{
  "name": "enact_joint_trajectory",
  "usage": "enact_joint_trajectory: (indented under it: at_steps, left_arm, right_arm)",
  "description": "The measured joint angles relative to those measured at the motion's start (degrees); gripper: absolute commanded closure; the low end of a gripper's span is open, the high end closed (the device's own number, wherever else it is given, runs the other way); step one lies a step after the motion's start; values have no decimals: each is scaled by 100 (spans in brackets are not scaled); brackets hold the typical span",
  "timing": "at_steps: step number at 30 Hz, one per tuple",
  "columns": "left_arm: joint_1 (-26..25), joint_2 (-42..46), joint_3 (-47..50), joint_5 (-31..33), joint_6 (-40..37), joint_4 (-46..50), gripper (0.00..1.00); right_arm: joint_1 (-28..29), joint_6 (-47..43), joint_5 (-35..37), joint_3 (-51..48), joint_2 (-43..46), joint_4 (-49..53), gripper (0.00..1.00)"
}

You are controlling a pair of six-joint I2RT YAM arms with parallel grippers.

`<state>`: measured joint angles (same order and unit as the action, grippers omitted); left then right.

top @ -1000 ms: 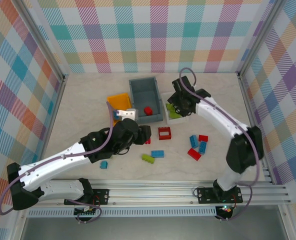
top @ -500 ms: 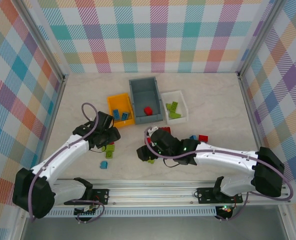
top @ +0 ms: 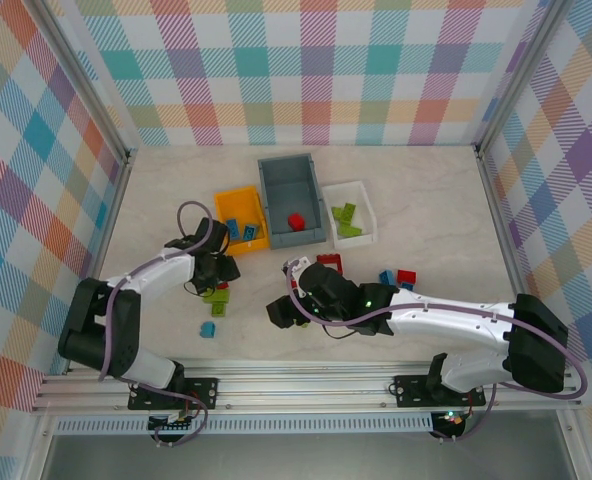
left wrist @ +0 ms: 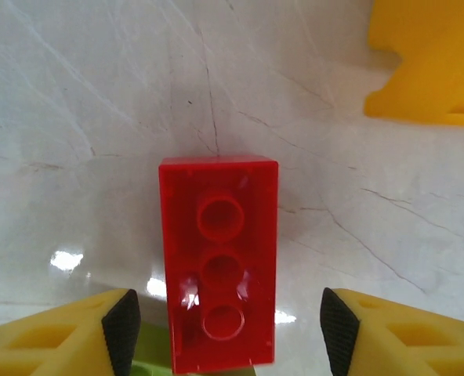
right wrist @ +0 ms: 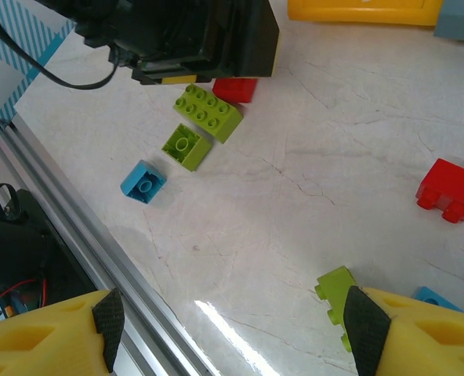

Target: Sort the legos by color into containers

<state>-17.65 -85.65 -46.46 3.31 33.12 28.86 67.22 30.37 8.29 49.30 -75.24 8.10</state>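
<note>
Red lego (left wrist: 219, 266) untouched between the left tool's (left wrist: 230, 321) parted fingers (left wrist: 121, 323); right tool (right wrist: 232, 319) spread wide, empty.

Your three bins stood side by side on the table (top: 426, 200), toward its back: paired bricks (top: 234, 228) lay in the left bin (top: 238, 193), a single brick (top: 296, 221) in the middle bin (top: 287, 161), several bricks (top: 344, 212) in the right bin (top: 348, 185). In front, a cluster of loose bricks (top: 406, 276) lay to the right and a smaller group (top: 217, 298) to the left, where one brick (left wrist: 219, 262) lay between the fingers of your left gripper (left wrist: 230, 323), touching neither. A lone brick (top: 208, 329) lay nearest the rail (top: 306, 378).
</note>
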Motion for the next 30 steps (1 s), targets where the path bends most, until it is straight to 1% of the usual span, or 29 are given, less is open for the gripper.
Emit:
enact_joint_trajectory:
  at_steps: [5, 8, 11, 14, 16, 18, 21, 24, 27, 30]
  left_arm:
    - [9, -302, -52, 85, -133, -201, 63]
    - [11, -295, -72, 181, -149, -243, 69]
    - [-4, -103, -76, 334, -146, -136, 71]
    - [-195, 538, -262, 767, -144, 413, 71]
    - [-461, 999, -625, 1104, -125, 846, 71]
    - [-741, 1349, -1043, 1276, -120, 1078, 71]
    - [-1150, 1451, -1731, 1362, -125, 1244, 71]
    - [-1526, 933, -2441, 1377, -155, 1303, 70]
    - [-1829, -57, -3294, 1375, -258, 1281, 69]
    - [-1934, -1084, -4131, 1397, -321, 1316, 67]
  right_arm:
    - [0, 44, -31, -2, 0, -109, 24]
    - [0, 55, -42, -2, 26, -162, 24]
    - [0, 63, 13, -2, 164, -153, 25]
    - [-2, 83, 258, -4, 459, -79, 28]
    - [-42, 181, 511, -44, 750, -48, 28]
    - [-122, 304, 767, -208, 1113, -118, 28]
    - [-391, 527, 1073, -590, 1631, -289, 29]
    - [-782, 745, 1209, -802, 1840, -313, 29]
    - [-1106, 872, 1263, -824, 1891, -297, 29]
    - [-1281, 957, 1274, -824, 1998, -282, 29]
